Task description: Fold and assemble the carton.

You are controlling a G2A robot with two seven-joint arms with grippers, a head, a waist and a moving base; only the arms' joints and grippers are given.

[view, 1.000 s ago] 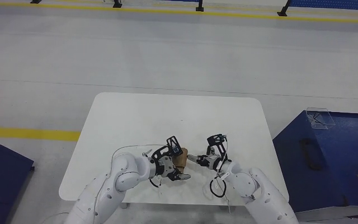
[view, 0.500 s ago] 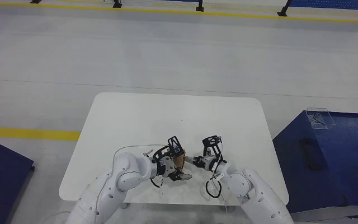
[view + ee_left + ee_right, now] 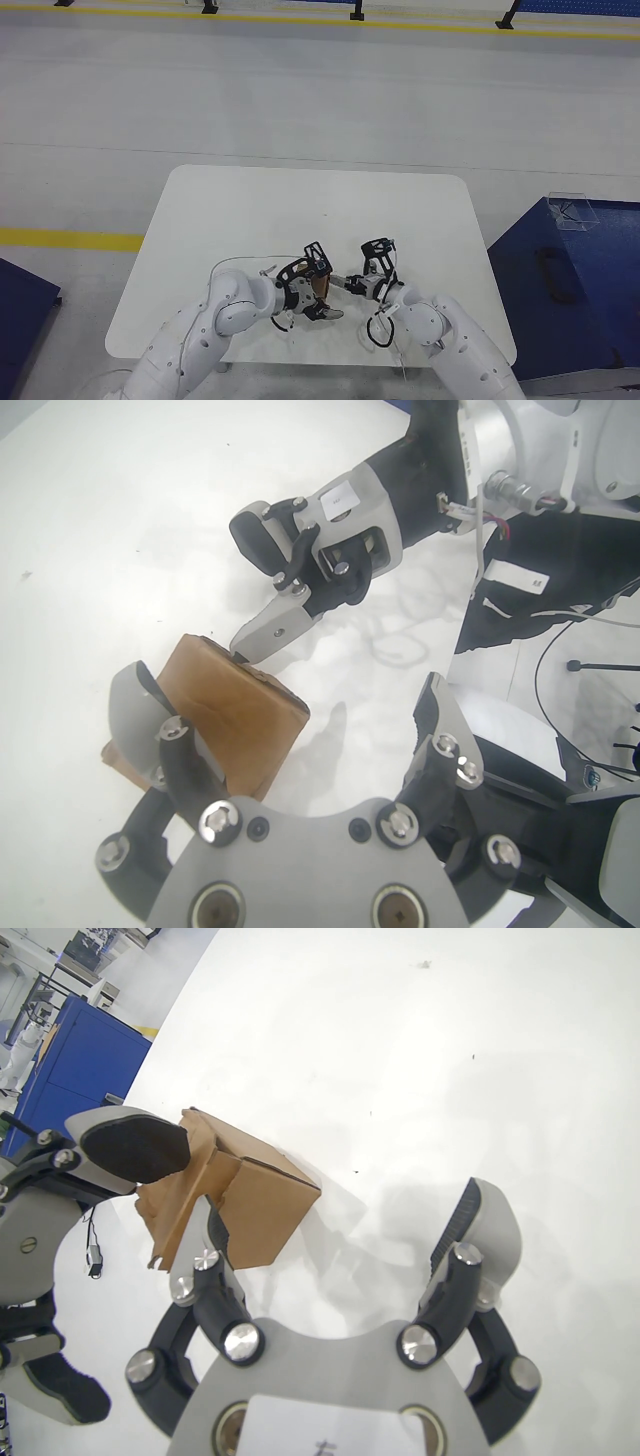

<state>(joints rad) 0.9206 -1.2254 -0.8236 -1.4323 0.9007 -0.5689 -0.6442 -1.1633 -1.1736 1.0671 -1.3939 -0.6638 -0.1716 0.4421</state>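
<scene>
A small brown carton (image 3: 320,284) lies on the white table (image 3: 300,210) near its front edge, between my two grippers. In the left wrist view the carton (image 3: 235,720) has one finger (image 3: 132,700) of my open left gripper (image 3: 285,720) against its side, while the other finger stands well apart. My right gripper (image 3: 345,1223) is open too; one of its fingertips (image 3: 215,1223) touches the carton (image 3: 265,1208) at the end where loose flaps stick out. The left gripper (image 3: 316,292) and right gripper (image 3: 358,284) sit close together.
A blue cabinet (image 3: 570,290) stands off the table's right side and another blue one (image 3: 20,300) off its left. Thin cables (image 3: 400,645) hang from the right arm just above the tabletop. The table's far half is bare.
The right gripper has moved only slightly, close beside the carton. The left gripper shifted slightly.
</scene>
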